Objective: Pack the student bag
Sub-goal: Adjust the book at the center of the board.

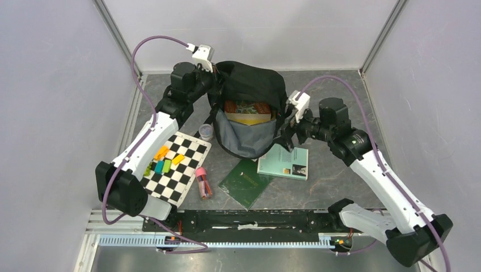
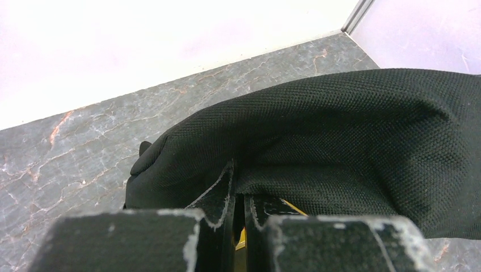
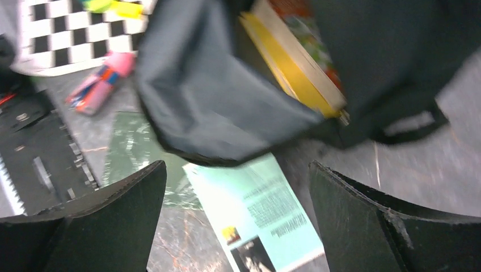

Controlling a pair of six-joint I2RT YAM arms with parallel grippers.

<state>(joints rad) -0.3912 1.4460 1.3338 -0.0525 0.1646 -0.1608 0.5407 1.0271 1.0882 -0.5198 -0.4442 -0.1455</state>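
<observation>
With your left gripper (image 2: 239, 198) pinching only rim fabric of the student bag (image 1: 249, 85), far-centre on the worktop (image 1: 329, 187), and your right gripper (image 3: 235, 170) wide open, a slip could collapse the mouth.

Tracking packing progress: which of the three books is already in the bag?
The yellow-edged book, sitting in the bag's open mouth. The dark green book and the pale teal one lie outside on the table.

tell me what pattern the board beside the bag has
The board beside the bag is black-and-white checked, clearest in the top external view.
</observation>
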